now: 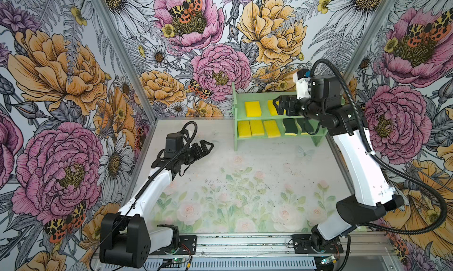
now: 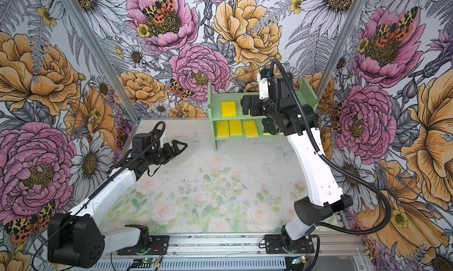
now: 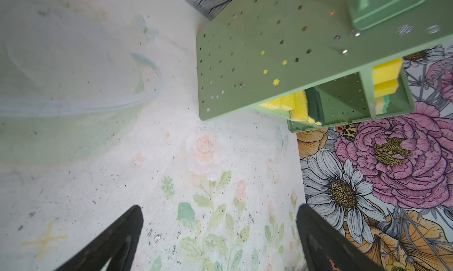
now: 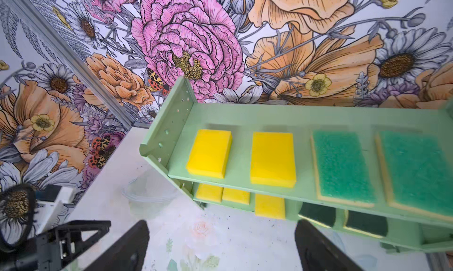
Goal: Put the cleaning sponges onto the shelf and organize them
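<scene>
**Task status.** I count nine cleaning sponges, all on the shelf [image 4: 240,120], which stands directly ahead of the right claw [image 4: 221,223].

- Upper tier, just beyond the right claw's tips: two plain yellow sponges [image 4: 209,153] [image 4: 272,159], then two teal-topped sponges [image 4: 343,164] [image 4: 421,171], all lying flat with gaps between them.
- Lower tier, below and beyond the same claw: three plain yellow sponges [image 4: 209,192] [image 4: 236,196] [image 4: 269,206], then two dark-green-topped sponges [image 4: 317,214] [image 4: 365,223]. The third yellow one juts further forward than the two beside it.

I judge placement complete, with the kinds grouped together. At most, squaring up that forward sponge is left.

**Claw state.** The right claw is spread wide and holds nothing. The left claw [image 3: 220,208] is also spread wide and empty. It hovers over bare worktop, with the shelf well ahead of it and off to one side.

**Surface.** The worktop [image 1: 245,174] carries a pale print of roses and leaves, flecked with dark specks. I see no sponge lying on it near either claw. A faint clear bowl-like shape [image 4: 149,196] sits on it ahead of the right claw, on the side of the left arm. I cannot tell more about it.

**Room.** Panels of bold floral wallpaper [image 1: 61,73] enclose the cell on three sides, joined by metal corner posts. Both arm bases are mounted on an aluminium rail [image 1: 245,242] behind the claws.
</scene>
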You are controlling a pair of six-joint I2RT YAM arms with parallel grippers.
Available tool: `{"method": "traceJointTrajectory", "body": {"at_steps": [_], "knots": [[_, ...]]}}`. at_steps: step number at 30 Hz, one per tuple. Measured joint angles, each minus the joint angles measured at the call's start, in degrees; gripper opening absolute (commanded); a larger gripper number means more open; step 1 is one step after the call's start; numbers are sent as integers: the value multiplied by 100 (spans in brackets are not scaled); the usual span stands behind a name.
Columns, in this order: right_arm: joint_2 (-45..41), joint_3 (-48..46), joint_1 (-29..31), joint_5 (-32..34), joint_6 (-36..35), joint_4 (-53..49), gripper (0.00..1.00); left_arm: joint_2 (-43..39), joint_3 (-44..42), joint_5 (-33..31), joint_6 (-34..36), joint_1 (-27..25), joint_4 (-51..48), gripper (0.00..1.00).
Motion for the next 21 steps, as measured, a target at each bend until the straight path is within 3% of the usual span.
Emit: {"method": "traceJointTrajectory", "body": {"at_steps": [9, 13, 21], "knots": [[-1272, -2562, -658, 223, -675, 437, 98, -896, 284, -929, 584, 0, 114, 99], [-1781, -3954, -955, -70, -754, 1106, 98, -1176, 284, -1294, 822, 0, 267, 99], [-2356, -5796, -1311, -516, -811, 2490, 98, -1309, 282, -1906, 1255, 0, 481, 99]]}}
